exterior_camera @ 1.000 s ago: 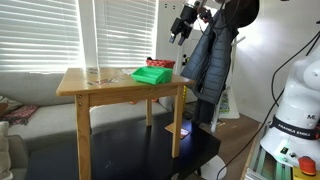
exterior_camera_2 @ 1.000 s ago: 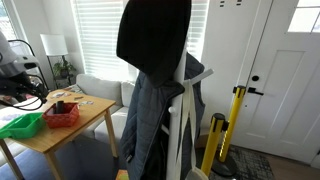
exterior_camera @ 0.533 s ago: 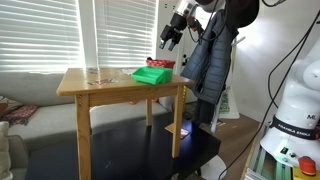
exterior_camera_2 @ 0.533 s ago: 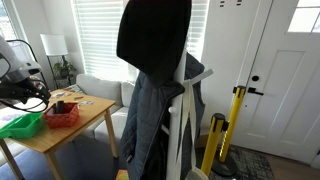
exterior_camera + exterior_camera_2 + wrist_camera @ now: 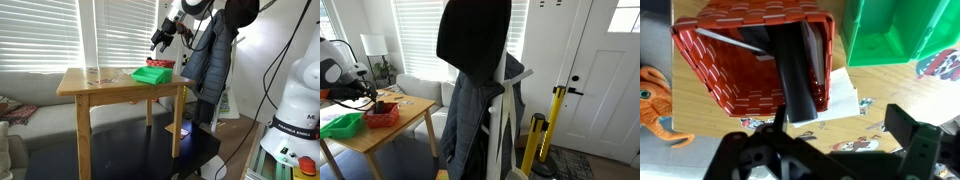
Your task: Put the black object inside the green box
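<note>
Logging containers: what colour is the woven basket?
The basket is red, clearest in the wrist view.

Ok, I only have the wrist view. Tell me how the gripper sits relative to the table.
Observer: In an exterior view the gripper hangs high above the table, touching nothing.
Operator: Now give me whatever stands near the arm.
Observer: A dark coat hangs just past the table's end, close beside the arm.
</note>
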Controlling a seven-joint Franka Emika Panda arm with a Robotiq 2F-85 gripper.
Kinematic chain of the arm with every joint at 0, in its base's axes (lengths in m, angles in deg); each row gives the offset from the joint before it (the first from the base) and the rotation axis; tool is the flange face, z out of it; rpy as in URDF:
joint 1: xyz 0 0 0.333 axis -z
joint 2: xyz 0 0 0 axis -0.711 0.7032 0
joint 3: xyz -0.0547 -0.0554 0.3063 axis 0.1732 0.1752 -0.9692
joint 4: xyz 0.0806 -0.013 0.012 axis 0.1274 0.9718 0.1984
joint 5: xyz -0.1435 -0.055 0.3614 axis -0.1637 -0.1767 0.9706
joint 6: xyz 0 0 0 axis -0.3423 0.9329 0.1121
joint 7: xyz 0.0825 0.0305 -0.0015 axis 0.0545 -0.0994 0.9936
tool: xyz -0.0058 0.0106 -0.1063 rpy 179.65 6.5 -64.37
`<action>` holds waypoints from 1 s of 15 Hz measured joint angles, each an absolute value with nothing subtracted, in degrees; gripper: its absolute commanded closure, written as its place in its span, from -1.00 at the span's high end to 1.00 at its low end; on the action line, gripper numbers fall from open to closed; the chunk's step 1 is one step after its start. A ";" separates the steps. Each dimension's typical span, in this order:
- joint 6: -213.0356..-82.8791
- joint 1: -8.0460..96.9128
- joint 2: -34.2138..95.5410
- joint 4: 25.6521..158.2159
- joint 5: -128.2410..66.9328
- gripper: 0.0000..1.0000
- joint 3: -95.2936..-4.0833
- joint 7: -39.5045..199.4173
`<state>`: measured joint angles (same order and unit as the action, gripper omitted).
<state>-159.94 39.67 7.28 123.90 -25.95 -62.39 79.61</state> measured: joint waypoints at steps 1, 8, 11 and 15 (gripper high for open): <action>-160.67 39.67 8.16 123.45 -26.77 1.00 -62.39 79.31; -164.39 39.82 12.46 121.42 -29.51 1.00 -61.80 79.22; -166.27 39.89 13.59 121.31 -29.99 1.00 -61.30 79.22; -168.63 39.90 14.79 121.20 -31.24 0.94 -60.88 79.22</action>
<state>-168.63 39.90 14.79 121.20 -31.24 -60.88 79.22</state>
